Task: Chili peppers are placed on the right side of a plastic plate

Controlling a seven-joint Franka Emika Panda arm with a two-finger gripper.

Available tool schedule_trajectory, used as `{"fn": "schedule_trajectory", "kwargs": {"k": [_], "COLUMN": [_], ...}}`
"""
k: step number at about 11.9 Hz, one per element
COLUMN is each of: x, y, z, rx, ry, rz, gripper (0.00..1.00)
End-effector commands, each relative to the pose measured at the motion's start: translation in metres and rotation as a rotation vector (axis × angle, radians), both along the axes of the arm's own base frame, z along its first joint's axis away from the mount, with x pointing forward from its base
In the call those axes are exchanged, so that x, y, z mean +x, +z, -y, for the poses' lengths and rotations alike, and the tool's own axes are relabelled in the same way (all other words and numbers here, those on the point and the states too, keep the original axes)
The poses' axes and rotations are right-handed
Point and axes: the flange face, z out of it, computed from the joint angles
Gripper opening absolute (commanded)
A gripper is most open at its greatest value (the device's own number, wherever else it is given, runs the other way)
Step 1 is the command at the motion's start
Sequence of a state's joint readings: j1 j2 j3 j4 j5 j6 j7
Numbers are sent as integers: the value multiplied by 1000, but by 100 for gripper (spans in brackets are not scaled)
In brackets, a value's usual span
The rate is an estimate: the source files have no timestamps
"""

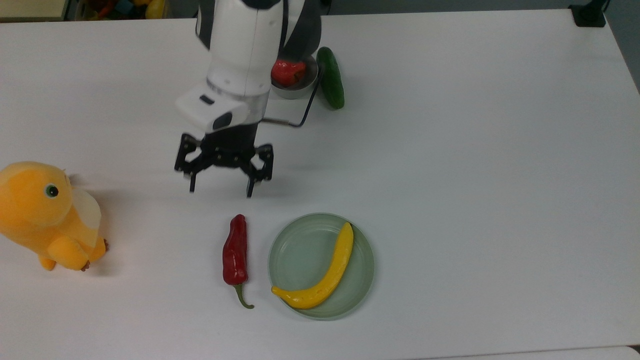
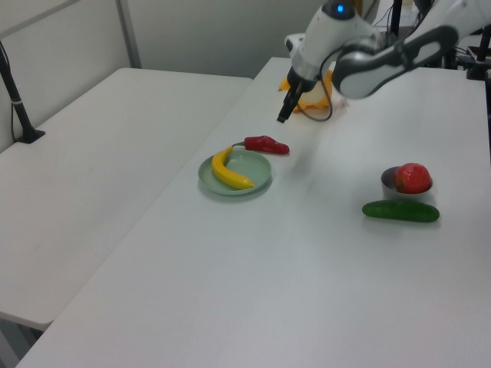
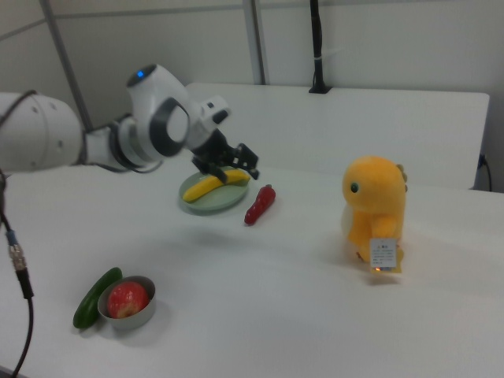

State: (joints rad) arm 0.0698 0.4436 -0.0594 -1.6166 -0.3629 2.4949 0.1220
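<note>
The dark-red chili pepper lies flat on the white table, green stem toward the top view's bottom. It sits just off the top view's left of the pale green plastic plate (image 1: 295, 250), a narrow gap apart. A yellow banana (image 1: 325, 272) rests in the plate. My gripper (image 1: 220, 191) hangs open and empty above the table, beyond the chili's tip. In the left view the gripper (image 2: 282, 115) is raised well above the chili (image 2: 266, 144) and plate (image 2: 257, 170). The right view shows the gripper (image 3: 232, 167) over the plate (image 3: 206, 205), with the chili (image 3: 260, 204) beside it.
A yellow plush toy (image 1: 45, 215) stands at the top view's left edge. A grey metal bowl (image 1: 295, 90) holding a red fruit (image 1: 287, 71) and a dark green cucumber (image 1: 331, 77) lie near the arm's base. The table's right half in the top view is open.
</note>
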Motion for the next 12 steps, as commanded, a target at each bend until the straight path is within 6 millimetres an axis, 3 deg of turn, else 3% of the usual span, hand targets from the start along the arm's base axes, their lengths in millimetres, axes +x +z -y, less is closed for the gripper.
{"fn": "schedule_trajectory", "kwargs": {"k": [1,4,5,8,12], "x": [-63,-110,-119,-131,-129], "y": [54,118,129,142,150], "z": [-48,-89,-91,-89,-48], "rx": [114,293,330,377,379], "ry": [-31,-46,-51,-138,-188], "rz": [-233,-314,-312,-280,-263], "gripper": [100,100,100,100,100]}}
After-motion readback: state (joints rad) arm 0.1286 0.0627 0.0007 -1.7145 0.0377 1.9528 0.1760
